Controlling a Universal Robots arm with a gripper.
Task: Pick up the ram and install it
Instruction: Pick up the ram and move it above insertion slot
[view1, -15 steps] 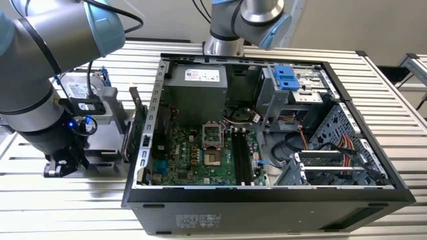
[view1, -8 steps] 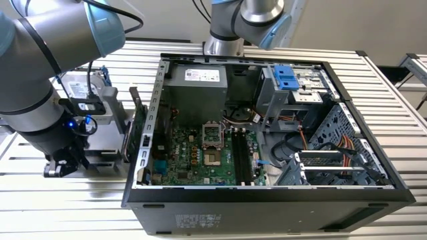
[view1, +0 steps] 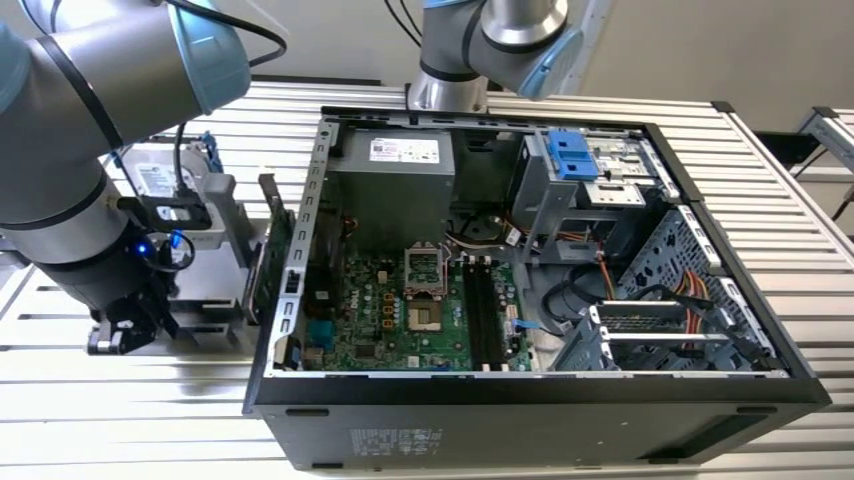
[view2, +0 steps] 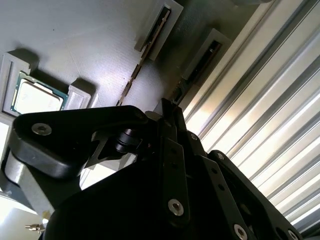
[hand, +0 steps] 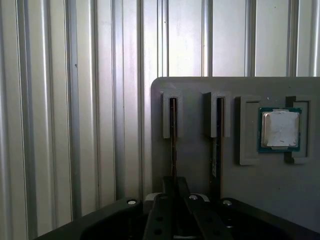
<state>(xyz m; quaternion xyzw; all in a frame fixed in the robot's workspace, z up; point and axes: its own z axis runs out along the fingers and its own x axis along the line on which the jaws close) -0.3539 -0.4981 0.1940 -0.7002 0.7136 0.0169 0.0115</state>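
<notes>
The ram (hand: 173, 135) stands on edge in a slot of a grey tray (hand: 195, 90), the slot nearest the tray's edge; in the second wrist view the ram (view2: 206, 56) runs down to the fingertips. My gripper (hand: 175, 189) straddles its near end, with the black fingers (view2: 166, 117) pressed together on the thin stick. In the exterior view the gripper (view1: 127, 335) hangs low over the tray (view1: 200, 290), on the exterior view's left of the open computer case (view1: 287, 330). The dark memory slots (view1: 483, 320) lie on the motherboard inside the case.
A second stick (hand: 216, 142) stands in the neighbouring slot and a processor chip (hand: 280, 129) lies in a pocket beyond it. A green expansion card (view1: 274, 250) stands between tray and case, and a silver hard drive (view1: 174, 175) is behind the gripper in the exterior view. Ribbed aluminium tabletop (hand: 75, 125) surrounds the tray.
</notes>
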